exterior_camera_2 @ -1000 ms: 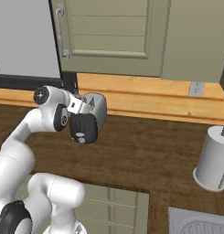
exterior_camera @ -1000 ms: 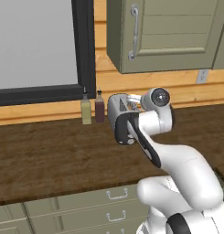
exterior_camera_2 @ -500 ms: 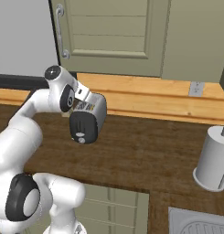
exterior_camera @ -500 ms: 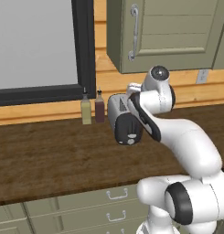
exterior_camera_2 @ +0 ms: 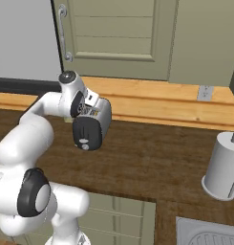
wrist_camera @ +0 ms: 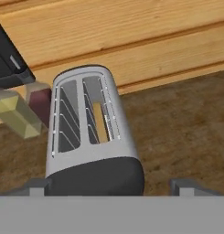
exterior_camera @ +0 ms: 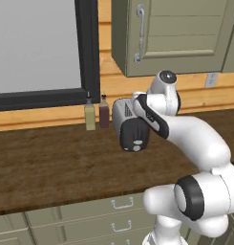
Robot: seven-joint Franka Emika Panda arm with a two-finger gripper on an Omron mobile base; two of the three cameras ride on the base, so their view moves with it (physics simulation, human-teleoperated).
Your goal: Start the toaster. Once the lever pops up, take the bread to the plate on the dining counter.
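Observation:
The small silver toaster (wrist_camera: 93, 132) lies straight below my hand on the dark wood worktop, its black end panel (wrist_camera: 97, 178) nearest the camera. The bread (wrist_camera: 100, 122) stands inside one of its two top slots and shows as a tan strip. My gripper (wrist_camera: 111, 186) hovers open just above the black end, one tip on each side and touching nothing. From the base, the toaster (exterior_camera: 128, 125) (exterior_camera_2: 93, 125) has its round knob (exterior_camera: 134, 141) facing me, and my arm arches over it. The plate and the dining counter are out of view.
Two bottles, one olive (exterior_camera: 90, 115) and one dark red (exterior_camera: 104, 113), stand just left of the toaster against the wooden wall. A white paper-towel roll (exterior_camera_2: 223, 166) and a sink corner (exterior_camera_2: 209, 233) lie to the right. A sage cabinet (exterior_camera: 175, 33) hangs overhead.
My arm has risen and swung in over the toaster, bringing the hand above its black end. The toaster and the bottles have stayed put.

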